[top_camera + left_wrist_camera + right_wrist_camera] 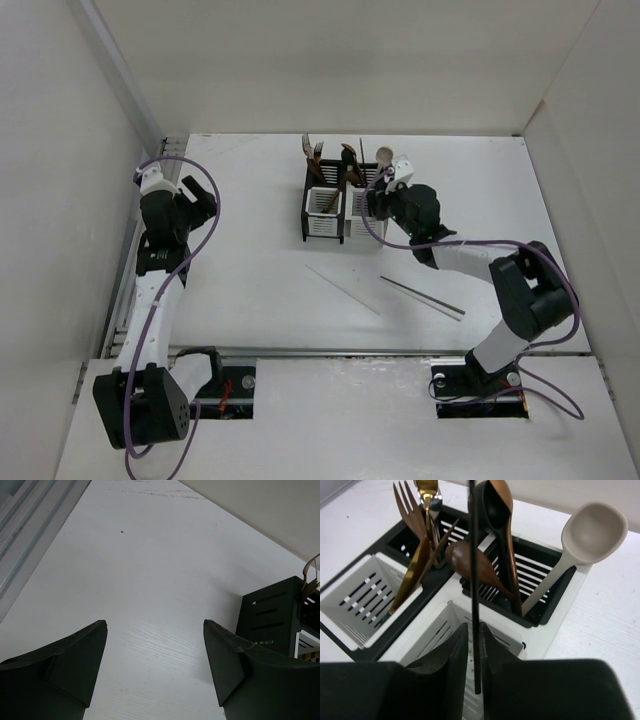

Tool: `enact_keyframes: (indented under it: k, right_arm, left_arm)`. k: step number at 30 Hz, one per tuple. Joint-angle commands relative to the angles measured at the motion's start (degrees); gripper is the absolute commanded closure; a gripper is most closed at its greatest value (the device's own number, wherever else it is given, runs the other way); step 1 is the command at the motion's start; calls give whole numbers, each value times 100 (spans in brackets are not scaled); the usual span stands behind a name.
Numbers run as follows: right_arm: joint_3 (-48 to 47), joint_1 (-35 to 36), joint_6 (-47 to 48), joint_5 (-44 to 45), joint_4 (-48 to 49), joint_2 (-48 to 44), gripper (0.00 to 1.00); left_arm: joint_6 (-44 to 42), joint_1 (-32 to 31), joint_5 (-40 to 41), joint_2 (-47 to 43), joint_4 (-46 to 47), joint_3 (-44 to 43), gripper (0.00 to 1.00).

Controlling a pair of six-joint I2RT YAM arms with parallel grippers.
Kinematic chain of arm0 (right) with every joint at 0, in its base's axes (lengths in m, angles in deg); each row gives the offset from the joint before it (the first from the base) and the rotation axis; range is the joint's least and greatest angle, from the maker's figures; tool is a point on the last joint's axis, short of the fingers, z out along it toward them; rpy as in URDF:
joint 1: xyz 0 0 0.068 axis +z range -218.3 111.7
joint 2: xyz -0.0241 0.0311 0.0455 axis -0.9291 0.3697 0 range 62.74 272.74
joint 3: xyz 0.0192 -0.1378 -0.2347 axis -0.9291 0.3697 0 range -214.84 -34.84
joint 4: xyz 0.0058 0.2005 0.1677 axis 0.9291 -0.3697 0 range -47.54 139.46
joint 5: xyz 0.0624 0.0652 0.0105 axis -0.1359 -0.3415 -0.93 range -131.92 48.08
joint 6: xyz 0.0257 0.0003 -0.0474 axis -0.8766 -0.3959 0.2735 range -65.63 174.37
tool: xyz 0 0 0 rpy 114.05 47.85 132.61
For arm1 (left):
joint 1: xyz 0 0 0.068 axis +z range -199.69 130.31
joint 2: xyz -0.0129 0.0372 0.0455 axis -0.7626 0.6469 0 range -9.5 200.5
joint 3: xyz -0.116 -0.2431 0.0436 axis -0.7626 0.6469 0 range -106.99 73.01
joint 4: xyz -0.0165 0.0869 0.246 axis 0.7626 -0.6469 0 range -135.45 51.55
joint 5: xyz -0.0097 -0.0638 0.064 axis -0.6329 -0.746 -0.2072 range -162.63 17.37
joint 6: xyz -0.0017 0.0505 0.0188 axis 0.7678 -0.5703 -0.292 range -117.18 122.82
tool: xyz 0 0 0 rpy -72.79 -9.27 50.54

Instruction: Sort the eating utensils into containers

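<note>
Two loose sticks lie flat on the table (pixel 250 290) on my near side of the containers (pixel 334 205): one pale stick (pixel 343 290) below their middle, one dark stick (pixel 422 296) below and right; I cannot tell whether the dark one is a single or a pair.

Right gripper (pixel 474 632) sits over the near edge of the right container, just parting around one upright black chopstick (pixel 475 605).

Left gripper (pixel 155 625) is well to the left of the containers, spread wide, nothing between its fingers.

Containers: two, joined. I count at least six standing in their far compartments: brown fork (pixel 406 505) and gold utensil (pixel 428 495) left; brown spoon, black spoon, copper spoon (pixel 501 500), pale spoon (pixel 594 527) right
</note>
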State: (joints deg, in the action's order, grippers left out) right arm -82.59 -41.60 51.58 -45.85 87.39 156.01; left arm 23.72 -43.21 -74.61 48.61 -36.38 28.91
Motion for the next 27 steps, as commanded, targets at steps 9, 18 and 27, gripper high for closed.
enact_keyframes:
  k: [9, 18, 27]
  right_arm:
    - [126, 81, 374, -249, 418, -1002, 49]
    - [-1149, 1415, 1632, 498, -3991, -1760, 44]
    - [-1105, 2744, 886, 655, -6385, -760, 43]
  left_arm:
    - [-8, 20, -127, -89, 119, -213, 26]
    - [45, 20, -127, -194, 399, 23, 26]
    - [98, -50, -75, -353, 505, 261, 24]
